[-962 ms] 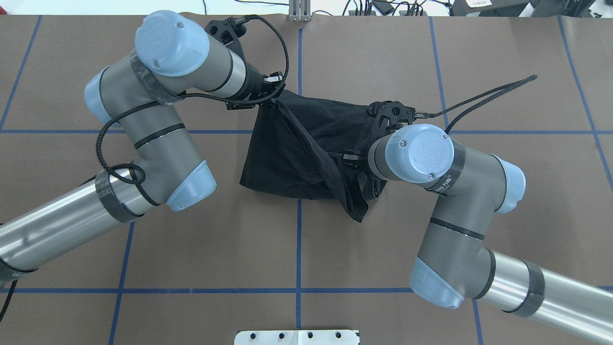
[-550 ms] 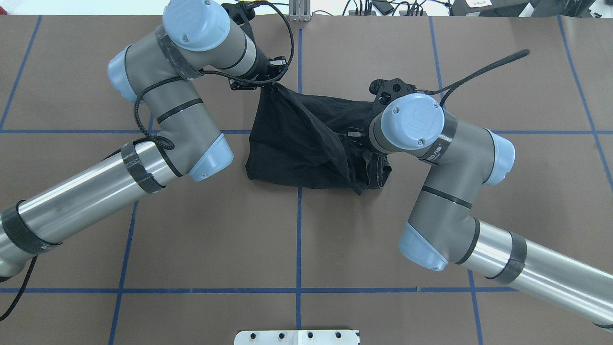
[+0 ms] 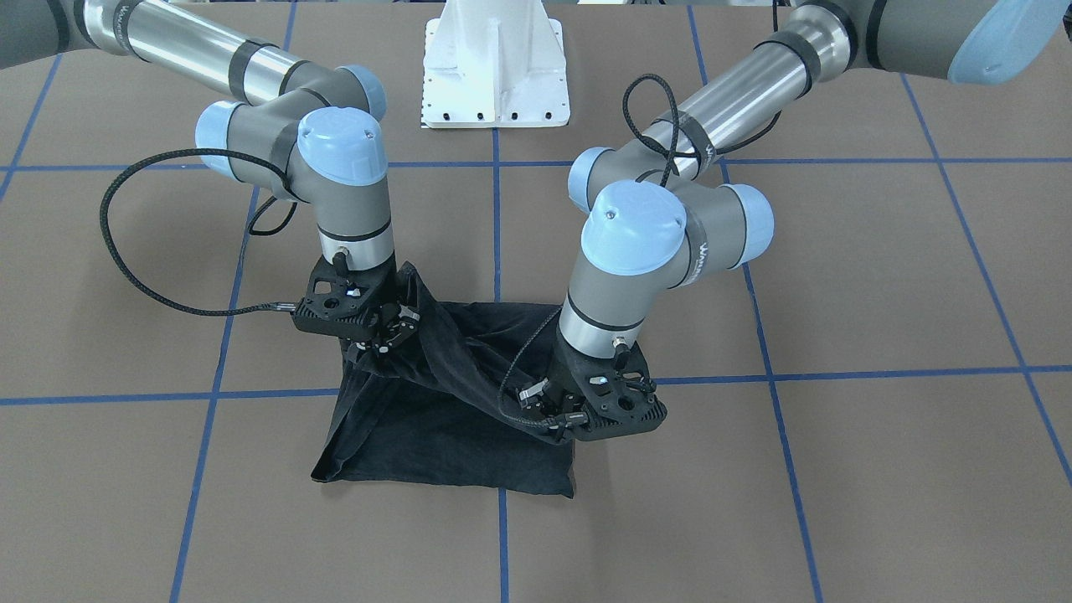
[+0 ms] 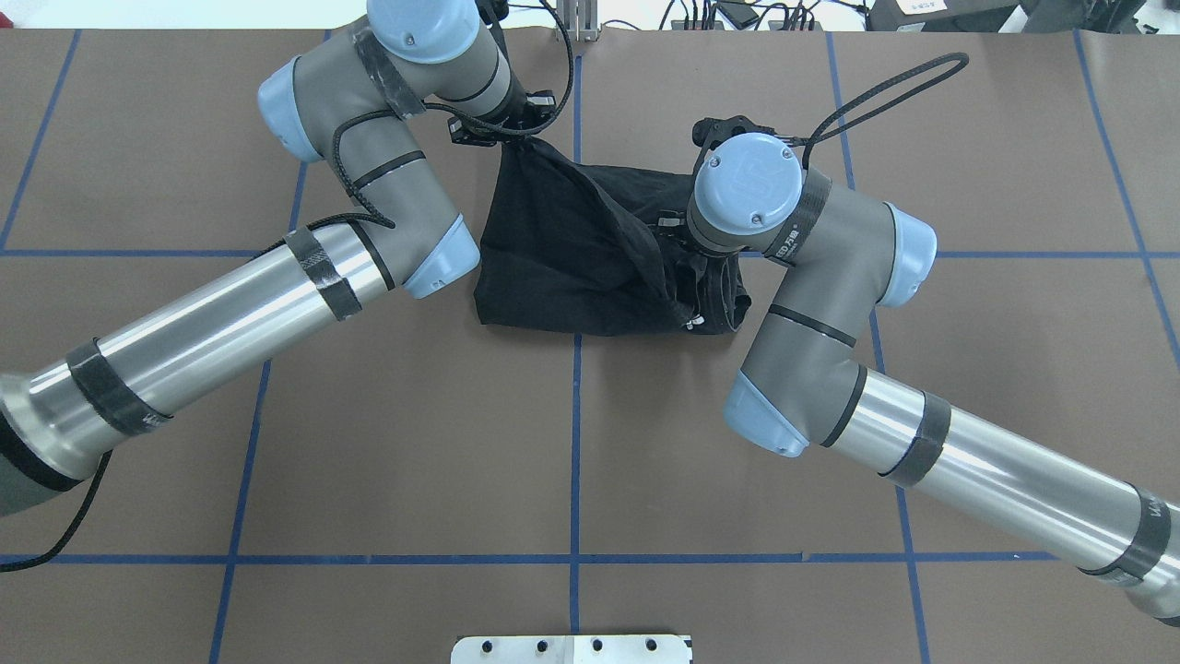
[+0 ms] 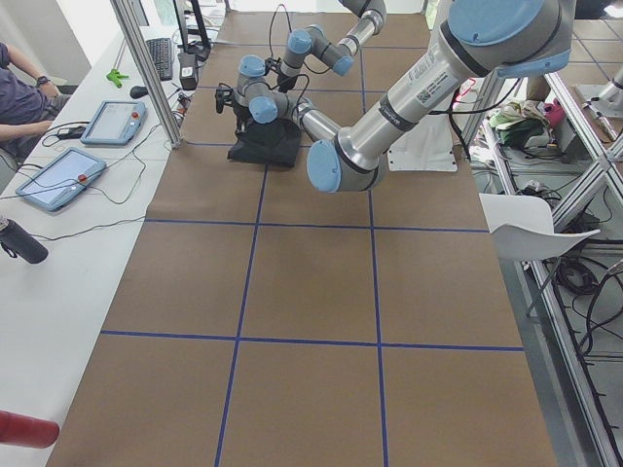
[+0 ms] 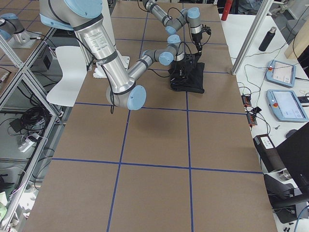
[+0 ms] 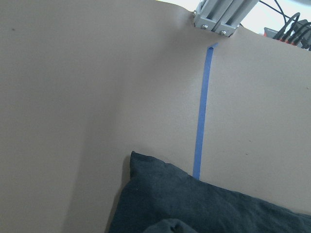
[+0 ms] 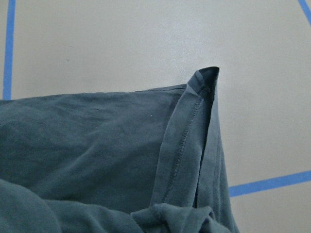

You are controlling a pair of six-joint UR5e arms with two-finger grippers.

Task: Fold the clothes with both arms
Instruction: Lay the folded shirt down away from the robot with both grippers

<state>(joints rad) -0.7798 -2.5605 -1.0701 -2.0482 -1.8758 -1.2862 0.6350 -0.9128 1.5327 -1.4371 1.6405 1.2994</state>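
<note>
The black T-shirt (image 4: 572, 249) lies bunched and partly folded on the brown table, its graphic hidden. It also shows in the front view (image 3: 444, 427) and in both wrist views (image 7: 194, 204) (image 8: 87, 141). My left gripper (image 4: 512, 138) is shut on the shirt's far left corner and holds it raised; in the front view it is at the lower right (image 3: 548, 419). My right gripper (image 3: 377, 345) is shut on a fold at the shirt's right side, mostly hidden under its wrist in the overhead view (image 4: 676, 231). A stretched fold runs between the two grippers.
The white pedestal base (image 3: 494, 75) stands at the robot's side. An aluminium post (image 4: 576, 18) and cables sit at the table's far edge. Blue tape lines (image 4: 574, 443) grid the brown table (image 4: 369, 461). Tablets (image 6: 285, 104) lie on the side bench.
Both arms have moved away from the robot toward the table's far edge, each still gripping the shirt. The shirt's near edge has been dragged along with them and the cloth has bunched shorter.
</note>
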